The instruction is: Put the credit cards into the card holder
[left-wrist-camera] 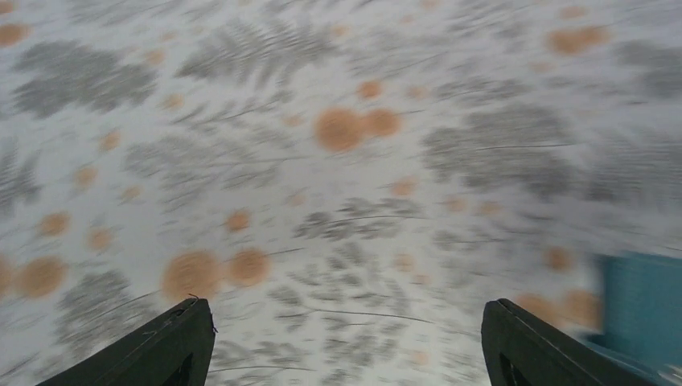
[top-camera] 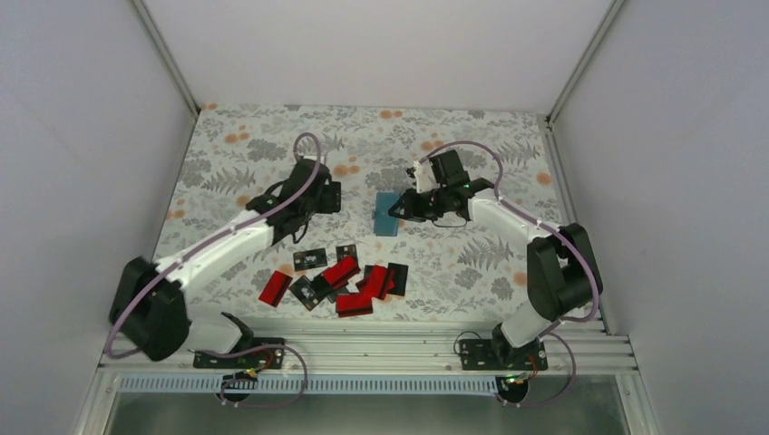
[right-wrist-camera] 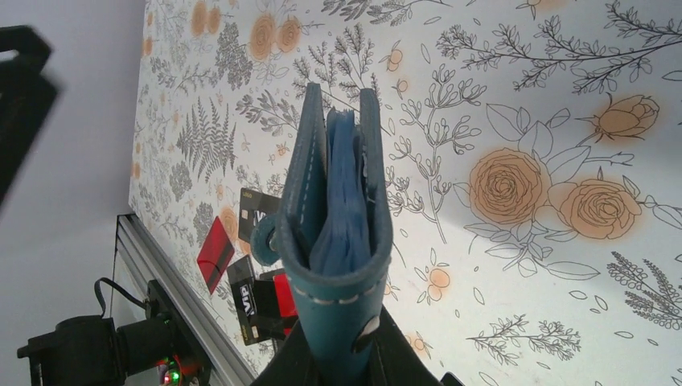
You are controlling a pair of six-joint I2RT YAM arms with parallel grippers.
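In the top view the card holder shows near the middle of the frame, a little right of centre, as a teal-blue rectangle over the flower-printed table. The right gripper reaches it from the right and is clamped on its right-hand edge, with the holder pinched between the jaws. The right wrist view shows the grip close up: the holder rises from the bottom centre, seen edge-on and folded. Its two stitched outer flaps are slightly splayed with blue inner leaves between them, and the dark fingers press on either side of its lower end. Whether the holder touches the table cannot be told. The left gripper lies just left of the holder in the top view, apart from it, with a strip of table between them. Its jaws stand wide apart and hold nothing. In the blurred left wrist view the two dark fingertips sit in the lower corners with only printed table between them, and a teal patch of the holder shows at the right edge. The credit cards lie in a loose heap in the lower middle of the top view, red and black ones overlapping. They are near the metal rail at the front edge and well apart from both grippers. Some also show at the lower left of the right wrist view.
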